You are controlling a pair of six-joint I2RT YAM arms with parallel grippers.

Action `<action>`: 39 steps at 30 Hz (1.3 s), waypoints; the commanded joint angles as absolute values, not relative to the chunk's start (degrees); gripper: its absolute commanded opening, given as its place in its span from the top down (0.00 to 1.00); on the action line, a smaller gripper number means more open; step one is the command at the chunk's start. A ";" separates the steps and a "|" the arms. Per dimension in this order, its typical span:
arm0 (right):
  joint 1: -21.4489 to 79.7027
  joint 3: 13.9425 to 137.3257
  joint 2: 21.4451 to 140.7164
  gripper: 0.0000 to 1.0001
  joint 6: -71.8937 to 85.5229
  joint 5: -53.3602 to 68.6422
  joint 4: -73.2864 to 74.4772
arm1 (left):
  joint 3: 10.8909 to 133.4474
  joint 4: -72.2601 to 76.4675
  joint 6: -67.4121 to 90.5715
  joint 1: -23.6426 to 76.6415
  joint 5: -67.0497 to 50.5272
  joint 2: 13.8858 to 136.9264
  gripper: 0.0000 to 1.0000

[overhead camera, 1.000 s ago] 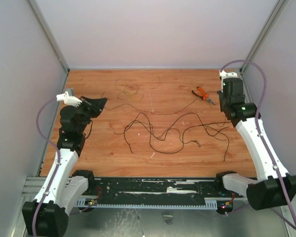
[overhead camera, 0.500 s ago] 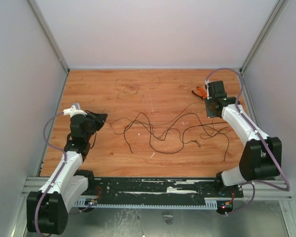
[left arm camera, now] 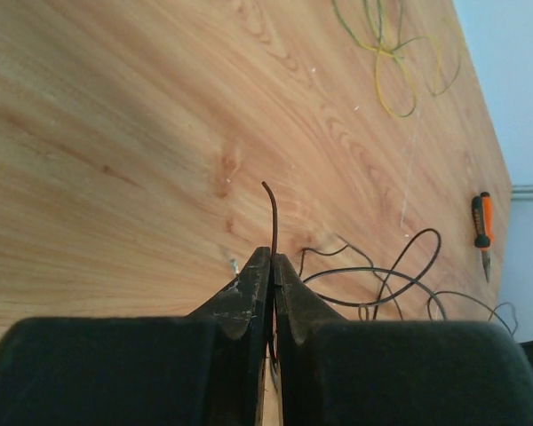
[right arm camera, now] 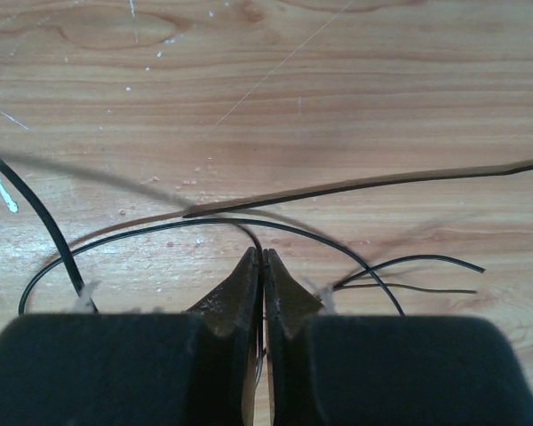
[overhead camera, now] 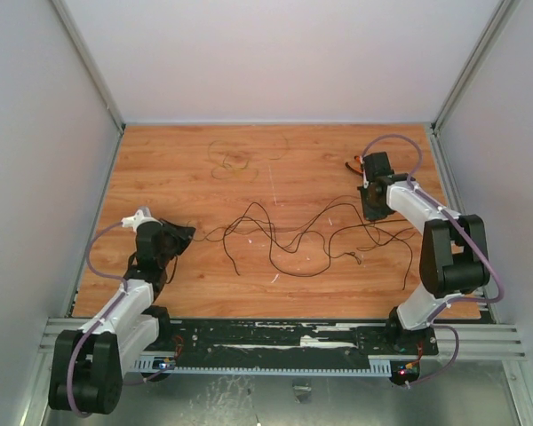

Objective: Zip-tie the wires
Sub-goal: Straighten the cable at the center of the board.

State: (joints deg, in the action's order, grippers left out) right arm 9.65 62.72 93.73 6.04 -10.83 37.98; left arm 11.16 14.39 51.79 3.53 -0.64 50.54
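Observation:
The wires [overhead camera: 289,232] are thin black strands lying in loose loops across the middle of the wooden table. My left gripper [overhead camera: 188,233] is low at the left end of the tangle, shut on a wire end that sticks up between its fingertips [left arm camera: 271,213]. My right gripper [overhead camera: 369,213] is at the right end of the tangle, shut on a black wire strand [right arm camera: 249,232] that curves out from its fingertips. More black strands [right arm camera: 409,266] lie on the wood in front of it.
Orange-handled pliers [overhead camera: 357,166] lie at the back right, partly behind the right arm, and show in the left wrist view [left arm camera: 482,219]. Thin yellow-green wire loops [overhead camera: 235,160] lie at the back centre. Grey walls enclose the table on three sides.
Both arms have dropped down toward the table. The left gripper moved nearer and lower with its wire end. The right gripper swung left and forward, from beside the pliers to the tangle's right end.

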 commanded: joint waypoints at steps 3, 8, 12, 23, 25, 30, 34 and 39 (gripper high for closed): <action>10.06 63.67 94.49 0.87 6.96 -8.03 38.60 | 10.63 19.27 52.17 3.96 0.16 53.08 0.81; 10.06 65.21 93.11 0.66 6.64 -6.43 40.29 | 10.59 19.21 51.82 3.96 0.42 53.92 0.54; 10.06 67.45 91.72 0.48 6.68 -5.65 42.18 | 11.65 16.97 50.65 3.96 2.34 52.80 0.39; 10.04 72.97 85.95 0.08 4.46 -0.62 47.50 | 23.24 5.91 41.49 3.52 8.67 46.91 0.19; 10.07 73.79 84.77 0.04 4.23 1.48 47.47 | 26.29 6.99 39.38 3.52 7.26 47.56 0.14; 10.12 76.87 84.82 0.01 5.66 5.90 42.78 | 38.70 6.99 32.40 3.31 0.15 55.83 0.10; 11.73 80.62 88.95 0.02 9.02 8.90 35.75 | 49.10 5.28 30.50 2.48 -5.74 69.08 0.09; 15.19 87.26 97.46 0.03 12.77 7.07 25.75 | 53.71 8.44 32.79 1.12 -8.57 77.76 0.09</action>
State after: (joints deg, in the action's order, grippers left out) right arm 12.38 82.02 91.39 9.13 6.63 35.94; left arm 51.79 7.27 33.28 2.22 -4.47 73.78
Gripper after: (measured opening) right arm 0.974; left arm 0.908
